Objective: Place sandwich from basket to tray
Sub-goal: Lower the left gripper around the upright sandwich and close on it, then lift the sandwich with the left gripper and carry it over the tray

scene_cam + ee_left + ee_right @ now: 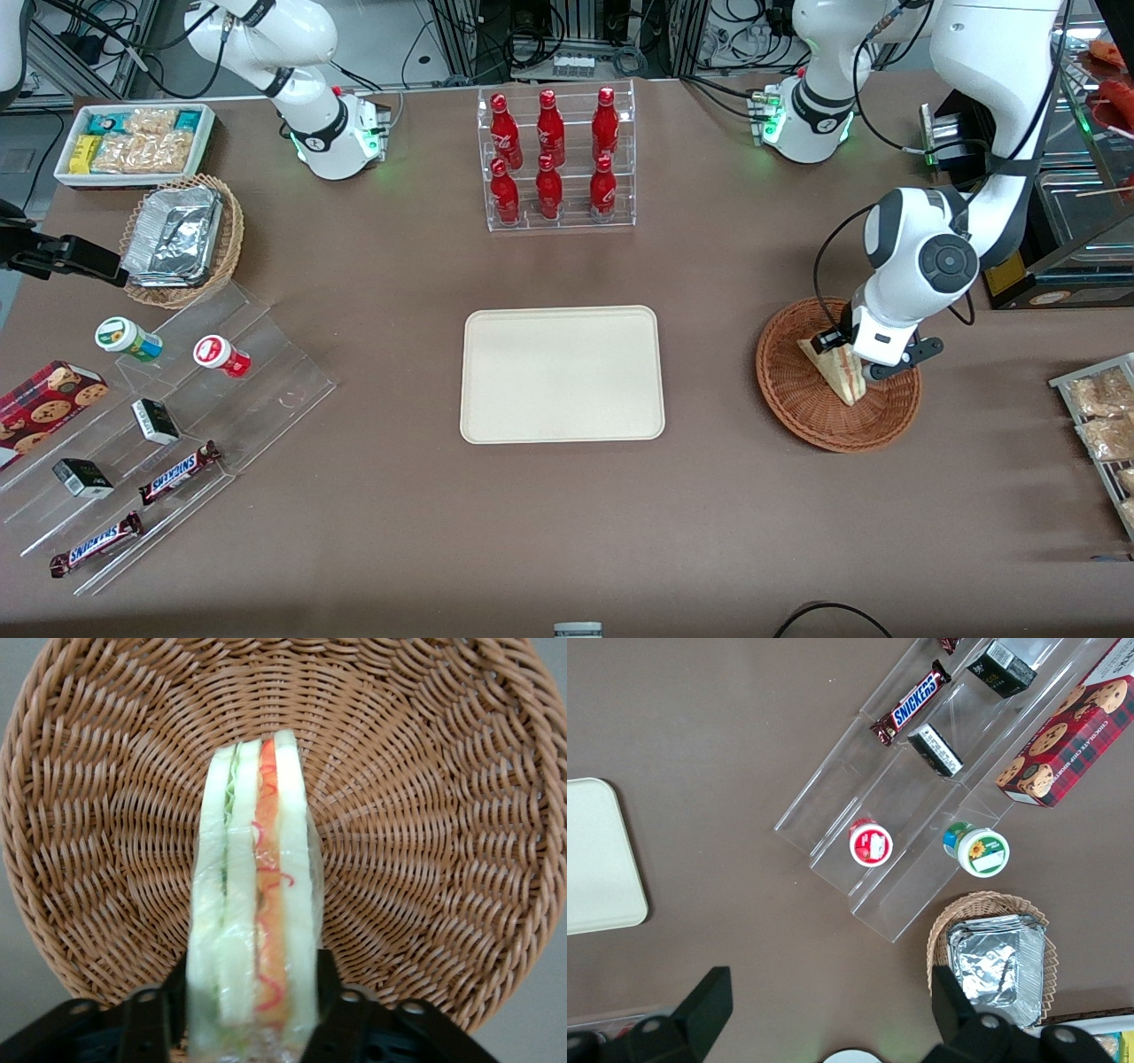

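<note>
Down inside the basket (pixel 802 399), you have the gripper (pixel 852 357) with its jaws closing on the sandwich (pixel 837 372), one finger (pixel 151 1023) beside each bread face. The wrist camera cuts off the wedge's near end, and the arm hides part of the basket's rim from the front. Its long axis runs from 11 o'clock to 5 o'clock in the front view, layered edge facing the wrist camera. At 9 o'clock from the basket, well apart, the tray (pixel 562 373) lies on the counter (pixel 567 523).

Reddish-brown woven basket (pixel 802 403), cream tray (pixel 562 374)
</note>
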Tool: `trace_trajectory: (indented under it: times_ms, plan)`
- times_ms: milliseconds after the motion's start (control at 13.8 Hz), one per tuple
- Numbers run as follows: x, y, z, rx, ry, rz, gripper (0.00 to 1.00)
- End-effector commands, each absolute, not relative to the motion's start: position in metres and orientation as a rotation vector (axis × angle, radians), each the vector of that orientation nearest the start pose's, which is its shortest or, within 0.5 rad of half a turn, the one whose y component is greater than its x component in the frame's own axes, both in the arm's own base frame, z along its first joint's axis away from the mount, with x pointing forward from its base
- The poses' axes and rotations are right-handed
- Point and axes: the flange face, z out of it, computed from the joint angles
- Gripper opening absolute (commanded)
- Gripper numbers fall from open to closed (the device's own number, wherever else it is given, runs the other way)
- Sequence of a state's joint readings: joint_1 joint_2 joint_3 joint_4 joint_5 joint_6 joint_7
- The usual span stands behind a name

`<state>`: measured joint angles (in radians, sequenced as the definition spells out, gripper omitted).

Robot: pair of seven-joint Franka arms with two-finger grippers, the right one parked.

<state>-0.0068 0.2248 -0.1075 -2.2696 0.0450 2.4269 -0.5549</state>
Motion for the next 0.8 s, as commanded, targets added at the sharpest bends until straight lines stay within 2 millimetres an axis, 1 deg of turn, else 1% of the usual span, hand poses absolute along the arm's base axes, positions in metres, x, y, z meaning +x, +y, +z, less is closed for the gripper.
trace_trajectory:
  times_ms: [0, 73, 145, 218, 364, 436, 582, 655, 727]
  plan:
    - [0.525, -0.059, 0.258, -3.047, -0.626, 0.061, 0.0]
    - [0.526, -0.058, 0.261, -3.046, -0.616, 0.057, 0.0]
    - [0.527, -0.056, 0.27, -3.039, -0.605, 0.052, 0.0]
    - [0.528, -0.059, 0.277, -3.028, -0.583, 0.071, 0.0]
    - [0.541, -0.06, 0.306, -3.007, -0.563, 0.088, 0.0]
    - [0.548, -0.068, 0.322, -3.0, -0.557, 0.105, 0.0]
    - [0.554, -0.096, 0.349, -2.999, -0.494, 0.122, 0.0]
    - [0.556, -0.113, 0.358, -3.002, -0.455, 0.126, 0.0]
    - [0.554, -0.136, 0.365, -3.013, -0.407, 0.122, 0.0]
